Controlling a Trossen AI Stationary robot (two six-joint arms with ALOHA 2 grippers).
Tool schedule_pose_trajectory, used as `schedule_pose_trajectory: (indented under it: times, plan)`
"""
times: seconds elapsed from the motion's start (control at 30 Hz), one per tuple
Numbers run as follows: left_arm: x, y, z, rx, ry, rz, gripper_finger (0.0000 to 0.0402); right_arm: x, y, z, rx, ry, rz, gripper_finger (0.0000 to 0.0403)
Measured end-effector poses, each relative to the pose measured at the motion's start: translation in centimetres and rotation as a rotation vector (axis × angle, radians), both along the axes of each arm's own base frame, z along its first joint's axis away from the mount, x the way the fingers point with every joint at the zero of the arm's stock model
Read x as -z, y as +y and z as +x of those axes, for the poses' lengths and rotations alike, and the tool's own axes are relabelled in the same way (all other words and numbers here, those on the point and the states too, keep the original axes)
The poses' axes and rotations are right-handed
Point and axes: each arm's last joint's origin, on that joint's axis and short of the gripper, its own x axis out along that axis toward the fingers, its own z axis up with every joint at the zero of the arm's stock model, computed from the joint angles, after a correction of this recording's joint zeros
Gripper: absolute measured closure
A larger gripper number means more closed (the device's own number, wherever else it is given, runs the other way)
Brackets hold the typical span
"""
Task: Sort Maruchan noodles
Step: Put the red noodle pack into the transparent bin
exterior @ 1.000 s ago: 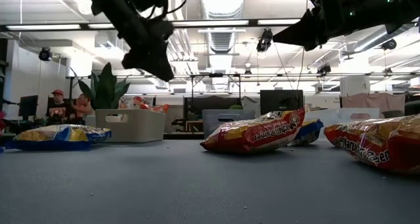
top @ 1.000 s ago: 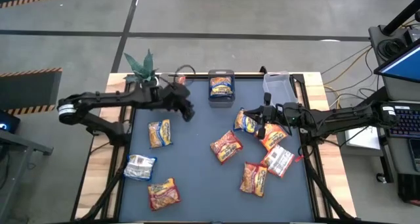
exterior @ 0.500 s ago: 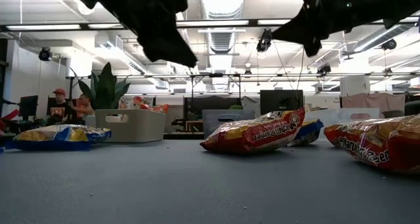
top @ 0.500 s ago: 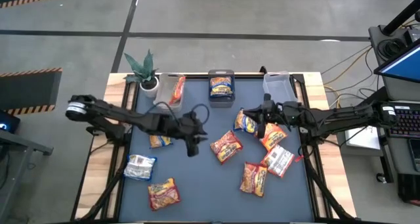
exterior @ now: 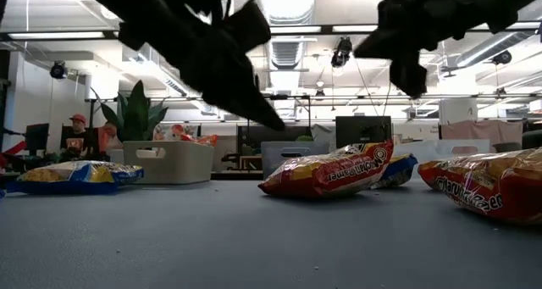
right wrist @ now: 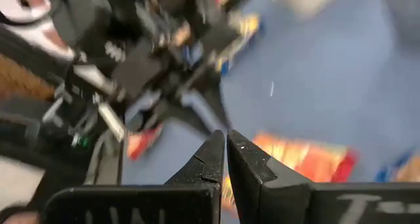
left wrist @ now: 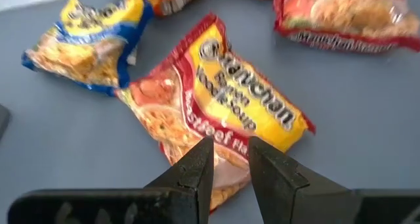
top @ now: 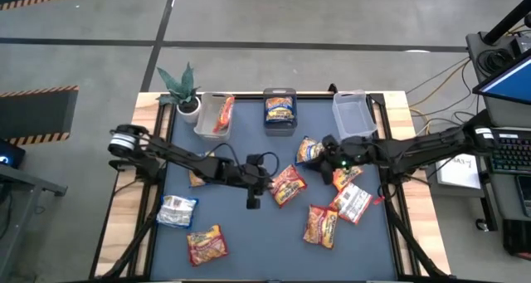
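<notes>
Now: left gripper over red-yellow packet, mid-mat

Landmark is the red-yellow packet lying flat near the middle of the blue mat. The left gripper hangs just above its near end, fingers slightly parted, nothing between them. The right gripper is just beyond the packet toward the right arm's side, fingers pressed together, empty. A blue-yellow packet lies just beside the landmark, up toward the bins. Orange and silvery packets are scattered past it on the right. Another packet sits on the landmark's left, partly under the left arm. A middle bin behind holds a blue-yellow one.
</notes>
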Motion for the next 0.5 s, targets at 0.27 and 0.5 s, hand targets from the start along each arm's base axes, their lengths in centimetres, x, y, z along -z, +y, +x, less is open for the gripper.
schedule_pose_trajectory:
  times: [0.27,0.5]
  plan:
    - [1.7,-0.3,0.7,0.048,0.007,-0.043,0.0325,2.4,0.6,1.0,0.016,0.423,0.160,0.0394]
    - [2.6,-0.4,0.9,0.064,0.022,-0.055,0.0325,3.1,0.8,2.2,0.040,0.511,0.243,0.0376]
